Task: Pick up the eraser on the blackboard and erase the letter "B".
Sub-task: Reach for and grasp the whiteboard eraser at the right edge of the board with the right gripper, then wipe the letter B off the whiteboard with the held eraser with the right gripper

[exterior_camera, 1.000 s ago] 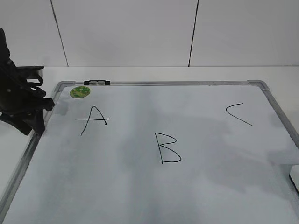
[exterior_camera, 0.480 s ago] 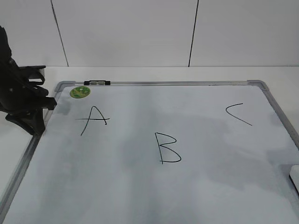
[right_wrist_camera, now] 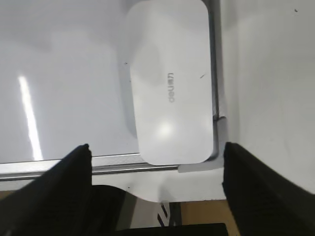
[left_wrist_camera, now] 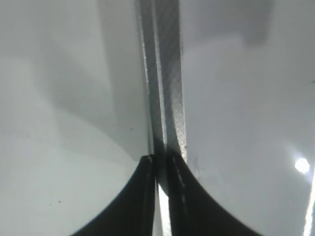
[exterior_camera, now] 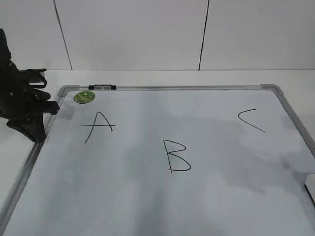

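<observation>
The eraser (right_wrist_camera: 170,81) is a flat white rounded block with small grey lettering. It lies on the blackboard (right_wrist_camera: 64,73) in a corner, against the metal frame. My right gripper (right_wrist_camera: 155,157) hovers above the eraser's near end, jaws wide open, with one finger (right_wrist_camera: 74,167) on each side and nothing held. In the exterior view only a sliver of the eraser (exterior_camera: 312,183) shows at the right edge. The black letter "B" (exterior_camera: 176,156) is in the middle of the blackboard (exterior_camera: 147,196). My left gripper (exterior_camera: 38,132) is shut and empty over the board's left frame (left_wrist_camera: 170,88).
A black "A" (exterior_camera: 98,125) and a green round sticker (exterior_camera: 84,97) are at the board's far left. A black "C" (exterior_camera: 251,120) is at the far right. A white wall stands behind the table. The table's front edge shows below the eraser (right_wrist_camera: 197,216).
A grey shadow has spread over the board's right edge and the eraser's sliver shows as much as before. The left gripper closed at the left frame. The letters are unchanged.
</observation>
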Robot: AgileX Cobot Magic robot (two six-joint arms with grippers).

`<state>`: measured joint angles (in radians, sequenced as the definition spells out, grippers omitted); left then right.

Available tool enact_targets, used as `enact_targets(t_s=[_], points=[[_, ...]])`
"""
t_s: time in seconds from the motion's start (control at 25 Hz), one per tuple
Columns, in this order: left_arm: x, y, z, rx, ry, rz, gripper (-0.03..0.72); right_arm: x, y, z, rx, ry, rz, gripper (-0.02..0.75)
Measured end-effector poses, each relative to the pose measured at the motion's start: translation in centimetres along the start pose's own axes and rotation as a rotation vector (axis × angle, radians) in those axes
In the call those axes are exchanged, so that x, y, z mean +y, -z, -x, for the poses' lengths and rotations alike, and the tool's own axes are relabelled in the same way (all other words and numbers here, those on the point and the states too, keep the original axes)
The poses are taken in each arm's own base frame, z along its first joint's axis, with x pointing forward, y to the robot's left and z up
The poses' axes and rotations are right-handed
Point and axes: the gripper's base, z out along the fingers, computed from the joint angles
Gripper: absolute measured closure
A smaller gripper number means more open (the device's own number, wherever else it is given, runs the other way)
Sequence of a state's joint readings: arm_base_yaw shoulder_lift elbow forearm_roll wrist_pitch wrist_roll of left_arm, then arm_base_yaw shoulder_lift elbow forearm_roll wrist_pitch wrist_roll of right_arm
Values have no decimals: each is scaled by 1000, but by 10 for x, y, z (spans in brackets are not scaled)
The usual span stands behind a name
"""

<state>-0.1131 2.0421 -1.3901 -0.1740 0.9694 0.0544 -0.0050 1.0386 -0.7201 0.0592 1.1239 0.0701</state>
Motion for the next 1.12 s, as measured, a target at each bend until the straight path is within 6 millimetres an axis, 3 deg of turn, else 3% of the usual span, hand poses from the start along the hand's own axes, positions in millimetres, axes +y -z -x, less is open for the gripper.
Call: enact_targets(t_s=[0.76,1.12], points=[[0,0,0,2,2,0,657,-4,-67,38,150,10,-53,98],[0,0,0,2,2,0,657,-6,-81,42,191,16,-79,112]])
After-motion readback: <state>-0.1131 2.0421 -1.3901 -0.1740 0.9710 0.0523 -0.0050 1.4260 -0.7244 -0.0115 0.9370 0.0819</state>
